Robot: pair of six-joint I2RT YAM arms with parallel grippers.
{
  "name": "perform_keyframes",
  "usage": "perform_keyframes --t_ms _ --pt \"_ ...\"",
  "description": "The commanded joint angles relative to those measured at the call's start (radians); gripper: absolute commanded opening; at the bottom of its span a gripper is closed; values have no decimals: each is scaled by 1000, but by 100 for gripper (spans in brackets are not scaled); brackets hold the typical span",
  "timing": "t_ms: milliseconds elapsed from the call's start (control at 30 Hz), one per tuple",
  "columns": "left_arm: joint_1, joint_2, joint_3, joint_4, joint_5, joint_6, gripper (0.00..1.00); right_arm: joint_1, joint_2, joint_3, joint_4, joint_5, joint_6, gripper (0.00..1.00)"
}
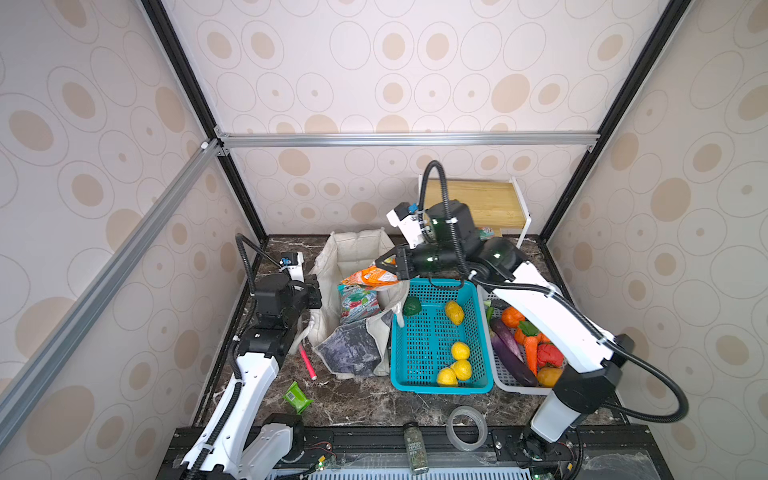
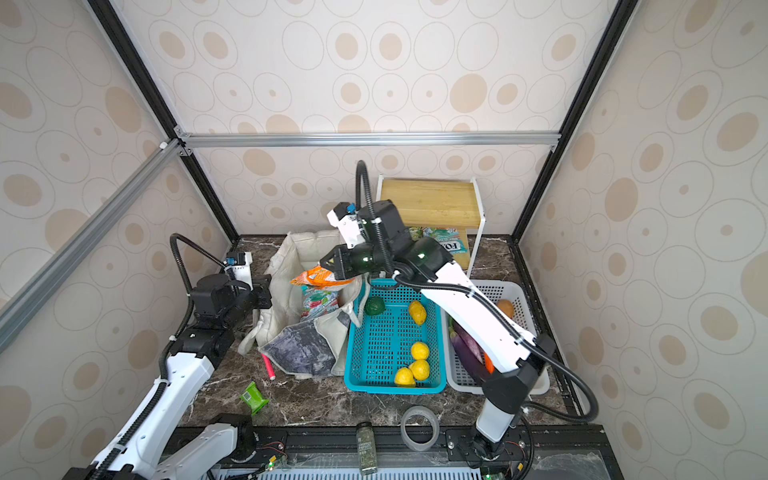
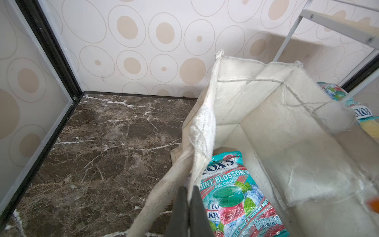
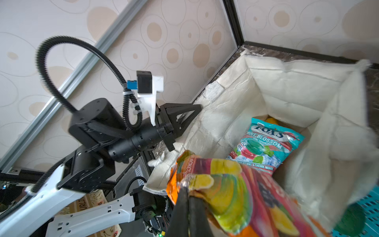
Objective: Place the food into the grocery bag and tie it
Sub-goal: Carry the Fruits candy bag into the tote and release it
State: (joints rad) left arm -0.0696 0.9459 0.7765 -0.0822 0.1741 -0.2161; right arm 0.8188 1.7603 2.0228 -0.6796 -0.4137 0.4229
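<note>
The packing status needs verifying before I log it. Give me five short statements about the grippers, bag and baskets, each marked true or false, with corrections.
1. The right gripper is shut on an orange candy packet above the grocery bag. True.
2. The grocery bag is empty. False: a Mint Blossom packet lies inside.
3. The left gripper pinches the bag's rim. True.
4. The teal basket holds only eggplants. False: the teal basket holds yellow fruits and a green fruit; the eggplants lie in the white basket.
5. The tape roll lies in the white basket. False: the tape roll lies on the table.
</note>
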Motion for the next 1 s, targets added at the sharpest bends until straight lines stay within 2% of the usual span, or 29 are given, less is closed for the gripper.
perform_keyframes --t_ms 0,133,200,300,433,467,533,567,600,733,867,967 --pt "5 -20 9 49 -1 -3 0 29 59 52 37 -54 -1 0" --pt "4 -23 7 50 -5 0 0 37 97 -14 34 -95 -1 0" --pt "5 -22 6 47 -6 -1 0 36 72 -128 65 -75 -5 0" --pt "5 -19 8 49 -1 -2 0 34 39 -250 69 32 -36 0" --pt "5 -24 8 51 1 -4 0 34 36 -276 -11 161 -82 0" --pt "4 -24 7 51 1 -4 0 34 33 -275 -20 176 -87 7" --pt "5 -25 7 52 -1 -3 0 34 18 -273 -20 179 -90 39" --pt "5 -25 7 52 -1 -3 0 34 5 -273 -10 183 -91 52" --pt "4 -24 6 52 -1 -4 0 35 -8 -266 -5 197 -97 58" --pt "5 -24 7 51 -1 -5 0 17 -62 -244 -20 289 -113 76" --pt "5 -31 6 53 1 -5 0 -36 -99 -288 -37 361 -65 94" --pt "4 -28 6 55 7 -7 0 -47 -115 -361 2 404 -22 96"
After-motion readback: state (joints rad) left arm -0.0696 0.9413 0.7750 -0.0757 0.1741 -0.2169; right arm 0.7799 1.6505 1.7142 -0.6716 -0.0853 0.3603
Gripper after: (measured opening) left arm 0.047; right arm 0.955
